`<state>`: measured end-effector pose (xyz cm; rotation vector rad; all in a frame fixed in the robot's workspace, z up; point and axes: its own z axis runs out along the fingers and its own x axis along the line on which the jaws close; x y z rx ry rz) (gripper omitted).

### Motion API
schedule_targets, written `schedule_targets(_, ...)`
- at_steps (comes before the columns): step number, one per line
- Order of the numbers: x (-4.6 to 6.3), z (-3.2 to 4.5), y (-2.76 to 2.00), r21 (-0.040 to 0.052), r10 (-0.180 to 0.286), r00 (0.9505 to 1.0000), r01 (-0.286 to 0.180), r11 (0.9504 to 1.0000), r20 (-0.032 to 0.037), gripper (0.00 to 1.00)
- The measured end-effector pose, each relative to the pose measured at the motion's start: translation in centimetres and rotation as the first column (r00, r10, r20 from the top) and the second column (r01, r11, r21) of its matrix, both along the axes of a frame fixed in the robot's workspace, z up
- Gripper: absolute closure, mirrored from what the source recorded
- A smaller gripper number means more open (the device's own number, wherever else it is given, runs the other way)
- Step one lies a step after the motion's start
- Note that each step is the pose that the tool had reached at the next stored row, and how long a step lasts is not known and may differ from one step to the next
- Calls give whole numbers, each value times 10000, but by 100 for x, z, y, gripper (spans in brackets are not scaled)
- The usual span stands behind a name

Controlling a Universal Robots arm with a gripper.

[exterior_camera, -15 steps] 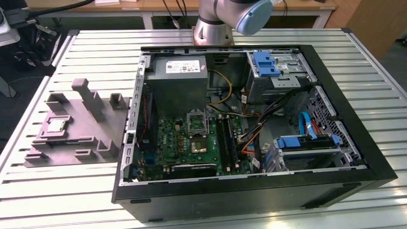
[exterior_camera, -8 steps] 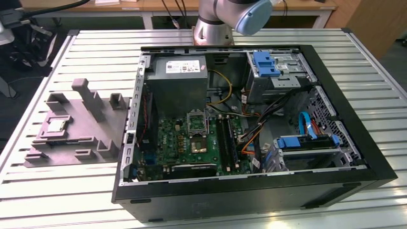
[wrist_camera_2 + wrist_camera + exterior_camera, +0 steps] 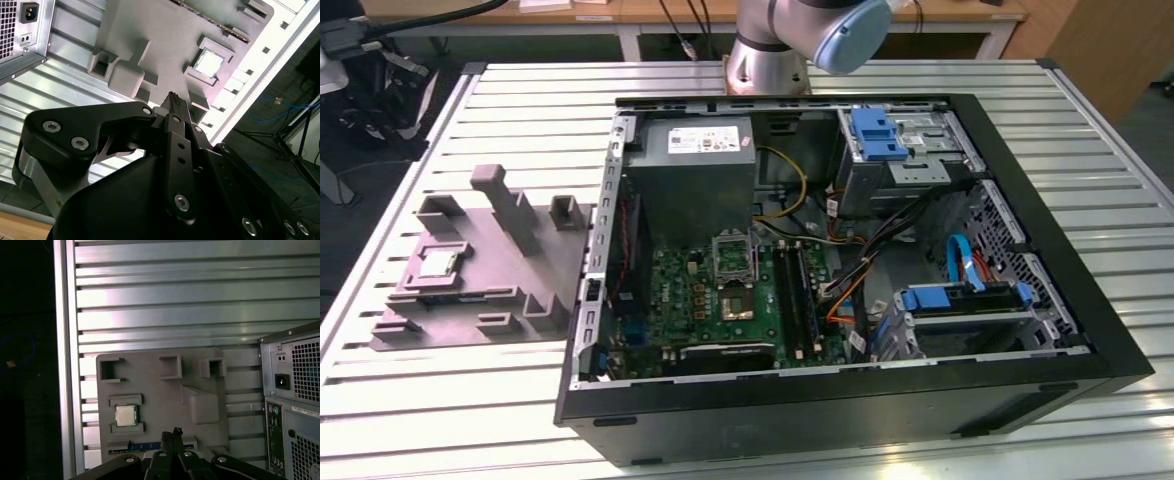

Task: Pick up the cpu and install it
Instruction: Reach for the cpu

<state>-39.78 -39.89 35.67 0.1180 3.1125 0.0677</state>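
End effector (image 3: 170,432): tips drawn together, nothing between them. It hangs in the air over the grey holder (image 3: 165,390) and touches nothing. Both wrist views look past the tips onto that holder.

Cpu (image 3: 125,415): lies flat in its own shallow pocket in the holder, metal top up, near my tips but clear of them. Raised lips hug two opposite edges. The other two edges look free.

Handling, my reading:
- Very light, thin and stiff, so it should not bend or sag in a grip.
- The smooth metal top gives little to bite on. A pinch from above would likely skate off.
- The underside is the delicate face, so nothing should drag or press there.
- Best hold looks to be across the two free edges, tips low against the rim, with light pressure and the chip kept level.

Further out, in the exterior view the holder sits on the slatted metal counter (image 3: 454,400), at that view's left of the open computer case (image 3: 854,410). The socket (image 3: 734,257) sits on the board inside the case, well apart from the cpu.
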Motion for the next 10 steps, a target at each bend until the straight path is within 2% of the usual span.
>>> schedule_targets(10, -56, 0, 0, 0, 0, 10000, 0, 10000, 0, 89)
